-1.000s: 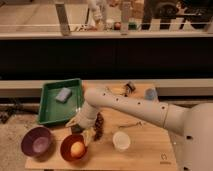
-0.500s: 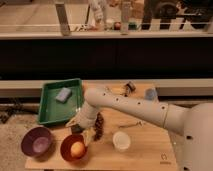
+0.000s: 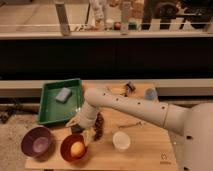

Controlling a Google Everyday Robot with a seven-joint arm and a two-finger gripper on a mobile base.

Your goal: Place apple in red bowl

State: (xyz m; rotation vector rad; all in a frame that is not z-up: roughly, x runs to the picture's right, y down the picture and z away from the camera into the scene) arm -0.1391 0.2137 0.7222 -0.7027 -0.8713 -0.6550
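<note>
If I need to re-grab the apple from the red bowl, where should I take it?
Come straight down: the apple sits low inside the red bowl, whose wall blocks side approaches. Grip across its round middle. The gripper is just above the bowl's rim.

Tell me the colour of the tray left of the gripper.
Green. The tray shows best in the camera view, left of the gripper.

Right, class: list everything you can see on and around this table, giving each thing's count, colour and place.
apple: one, yellow-orange, inside the red bowl
red bowl: one, orange-red, front of table
purple bowl: one, purple, left of the red bowl
white cup: one, white, right of the red bowl
green tray: one, green, back left
blue sponge: one, pale blue, in the tray
blue cup: one, blue, back right
table: one, light wood
hand: one, just above and behind the red bowl
</note>
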